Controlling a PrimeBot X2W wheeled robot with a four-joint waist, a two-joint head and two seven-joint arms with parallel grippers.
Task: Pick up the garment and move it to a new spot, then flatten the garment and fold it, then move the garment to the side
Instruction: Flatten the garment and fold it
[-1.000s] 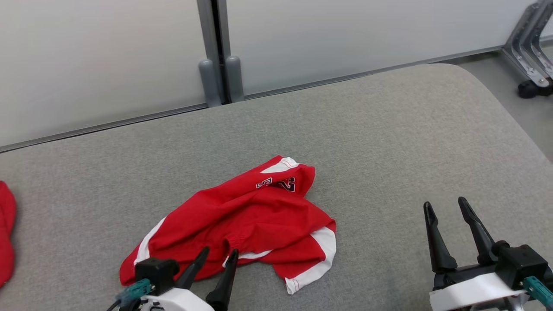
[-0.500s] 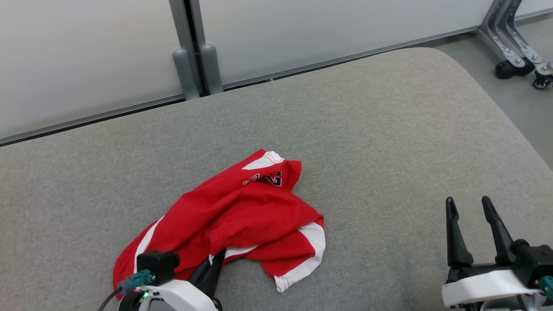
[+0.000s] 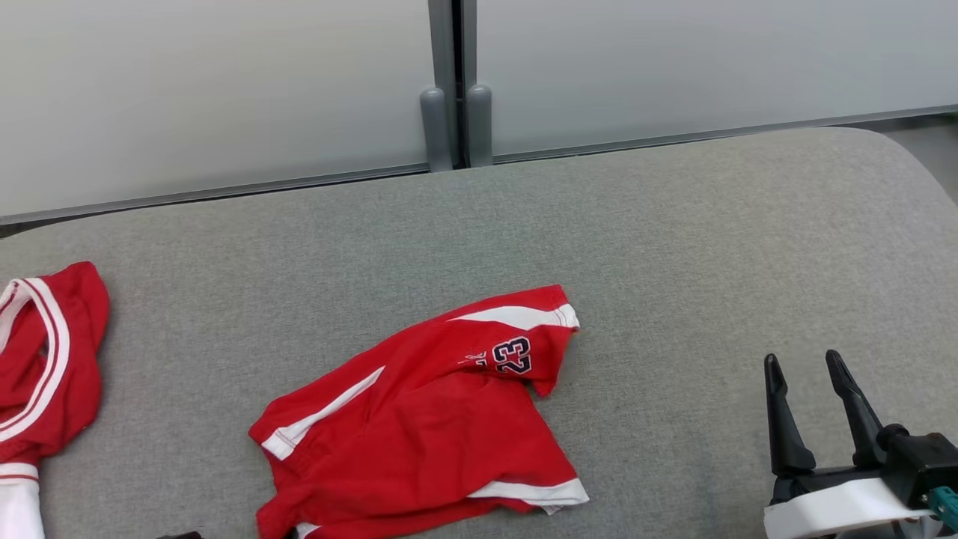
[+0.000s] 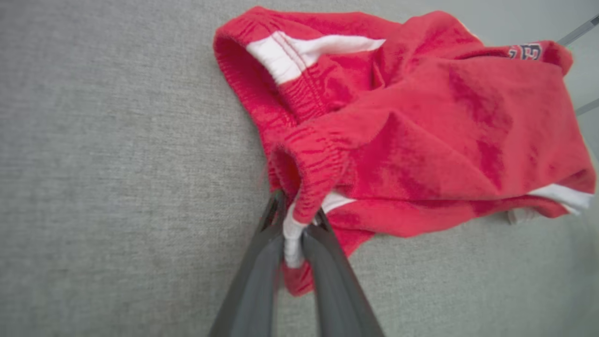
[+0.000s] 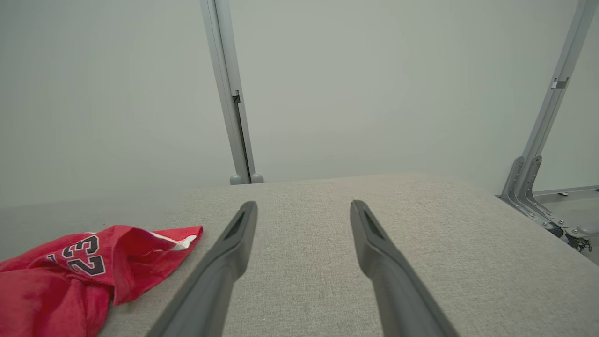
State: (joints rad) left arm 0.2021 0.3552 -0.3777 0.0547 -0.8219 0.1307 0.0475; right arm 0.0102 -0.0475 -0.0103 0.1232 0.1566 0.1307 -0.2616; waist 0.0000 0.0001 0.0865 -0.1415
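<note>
The garment is a pair of red shorts with white stripes and a dark "23", lying crumpled on the grey padded table. In the left wrist view my left gripper is shut on the elastic waistband of the garment, with red and white cloth pinched between its dark fingers. The garment also shows at the lower left of the right wrist view. My right gripper stands open over bare table at the lower right, well to the right of the garment; its fingers hold nothing.
A second red and white garment lies at the table's left edge. A pale wall with a grey post runs behind the table. A metal frame on castors stands off the table's right end.
My left gripper has shut on the garment's waistband and dropped below the head view's bottom edge. The garment has been pulled out longer. The head camera has turned, bringing the second garment into sight.
</note>
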